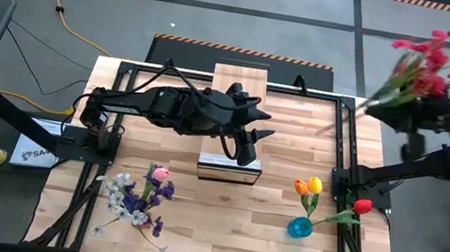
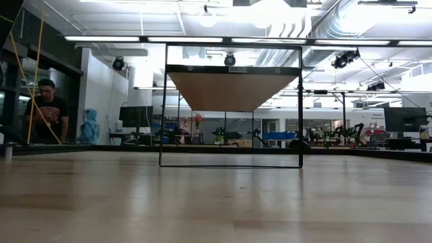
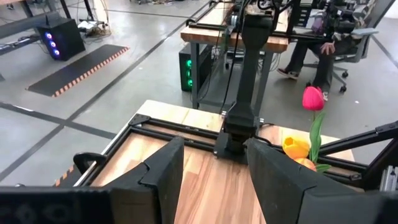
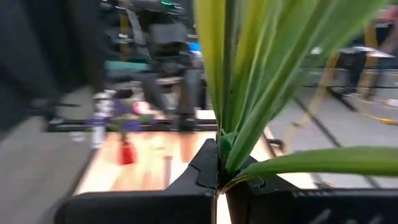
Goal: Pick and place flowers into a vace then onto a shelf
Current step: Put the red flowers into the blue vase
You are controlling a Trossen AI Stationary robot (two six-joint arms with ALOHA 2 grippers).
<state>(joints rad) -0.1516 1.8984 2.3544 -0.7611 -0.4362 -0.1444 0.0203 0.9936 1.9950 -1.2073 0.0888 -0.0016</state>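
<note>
The right gripper has its jaws clamped on the green stems of a red spray, held off the bench's right far corner. The left gripper hangs over the shelf mid-bench, jaws parted around nothing. A blue vase near the right edge holds orange, yellow and red tulips. A bunch of flowers stands in a red vase on the bench near the left front.
</note>
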